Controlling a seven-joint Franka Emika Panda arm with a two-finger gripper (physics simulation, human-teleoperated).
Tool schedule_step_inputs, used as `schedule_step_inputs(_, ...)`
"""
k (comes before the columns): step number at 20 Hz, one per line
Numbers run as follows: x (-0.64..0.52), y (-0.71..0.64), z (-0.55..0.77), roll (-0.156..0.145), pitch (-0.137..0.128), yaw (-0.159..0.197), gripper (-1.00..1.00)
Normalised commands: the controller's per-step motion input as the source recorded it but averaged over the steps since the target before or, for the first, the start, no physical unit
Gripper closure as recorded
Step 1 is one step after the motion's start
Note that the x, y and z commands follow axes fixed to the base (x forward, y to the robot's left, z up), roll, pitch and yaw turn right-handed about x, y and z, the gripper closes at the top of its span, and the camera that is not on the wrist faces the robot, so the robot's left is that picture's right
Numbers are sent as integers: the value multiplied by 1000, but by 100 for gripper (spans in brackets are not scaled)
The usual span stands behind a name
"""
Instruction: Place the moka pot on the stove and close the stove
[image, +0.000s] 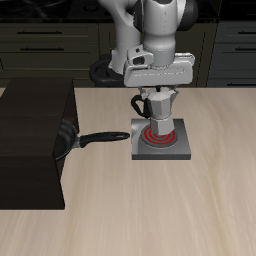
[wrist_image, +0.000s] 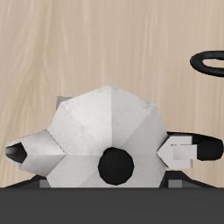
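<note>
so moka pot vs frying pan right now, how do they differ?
The moka pot is silver and faceted; the frying pan is black and round. The moka pot stands upright over the stove's red coil, under the gripper; the frying pan sits off the stove, against the large black box, its long handle reaching toward the stove. Shared: both have black handles.

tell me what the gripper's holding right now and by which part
The gripper seems shut on the moka pot, gripping its top near the lid while the pot is over the stove. The finger contact itself is hidden.
</note>
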Motion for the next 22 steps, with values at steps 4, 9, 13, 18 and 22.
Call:
schedule_step_inputs(4, -169, -15, -11, 20, 8, -11, 100)
schedule_step_inputs(9, -84, 20, 2, 13, 7, -2, 100)
schedule_step_inputs(13, -44, -61, -37, -11, 12, -23, 100)
schedule_step_inputs(18, -49, 39, -29, 16, -10, -4, 100)
schedule_step_inputs(22, -2, -21, -51, -13, 8, -17, 100)
